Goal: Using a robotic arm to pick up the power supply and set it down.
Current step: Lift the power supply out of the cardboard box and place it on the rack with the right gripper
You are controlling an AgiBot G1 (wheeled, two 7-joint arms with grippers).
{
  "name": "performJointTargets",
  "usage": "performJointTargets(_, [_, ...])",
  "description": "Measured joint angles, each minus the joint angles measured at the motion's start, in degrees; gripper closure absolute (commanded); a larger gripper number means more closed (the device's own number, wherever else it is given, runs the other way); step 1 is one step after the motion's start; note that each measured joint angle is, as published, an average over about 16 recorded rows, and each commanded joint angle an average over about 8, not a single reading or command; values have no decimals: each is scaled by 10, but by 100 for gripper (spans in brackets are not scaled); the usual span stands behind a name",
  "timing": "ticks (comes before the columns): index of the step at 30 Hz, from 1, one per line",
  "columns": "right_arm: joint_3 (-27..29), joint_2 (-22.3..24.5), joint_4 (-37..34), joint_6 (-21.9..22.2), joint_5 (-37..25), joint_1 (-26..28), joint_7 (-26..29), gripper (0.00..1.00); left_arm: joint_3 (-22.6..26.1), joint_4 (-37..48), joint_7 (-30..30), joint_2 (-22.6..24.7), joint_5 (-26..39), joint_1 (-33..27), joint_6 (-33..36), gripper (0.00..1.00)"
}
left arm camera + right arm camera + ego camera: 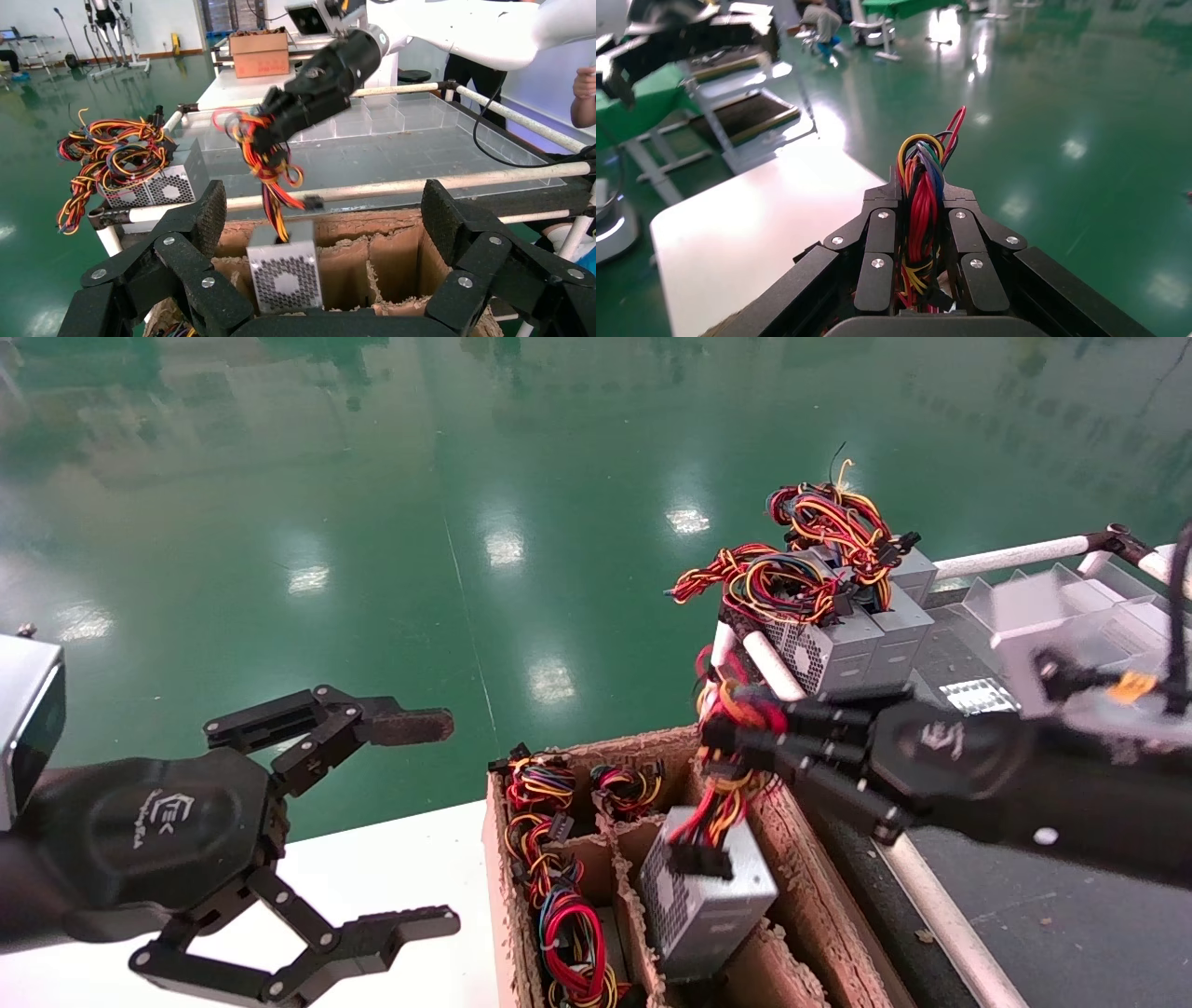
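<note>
Right black hexagonal-palmed hand (pixel 736 733), clamped on the red wire bundle, dangles the small grey metal power supply (pixel 712 901) above the brown cardboard crate (pixel 819 896); next, lifting it higher. Left hand (pixel 410 822) idles, fingers apart.

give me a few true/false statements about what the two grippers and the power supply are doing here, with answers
1. The right gripper is shut on the wire bundle of the power supply. True.
2. The power supply lies flat on the white table. False: it hangs by its wires over the divided cardboard box, its lower end in a compartment.
3. The left gripper is open and holds nothing. True.
4. The left gripper is also gripping the wires. False: it is apart from them, over the white table beside the box.
5. More grey power supplies with wire bundles sit on the rack beyond the box. True.
</note>
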Motion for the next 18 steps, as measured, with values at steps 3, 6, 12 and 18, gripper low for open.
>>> performJointTargets(3, [9, 6, -3, 6, 7, 5, 0, 100, 0, 0, 0, 0, 0, 0, 0, 0])
performJointTargets(6, [18, 11, -9, 9, 14, 13, -2, 100, 0, 0, 0, 0, 0, 0, 0, 0])
performJointTargets(12, [34, 20, -31, 8, 23, 38, -13, 100, 0, 0, 0, 0, 0, 0, 0, 0])
performJointTargets(18, [43, 26, -63, -2, 24, 71, -28, 100, 0, 0, 0, 0, 0, 0, 0, 0])
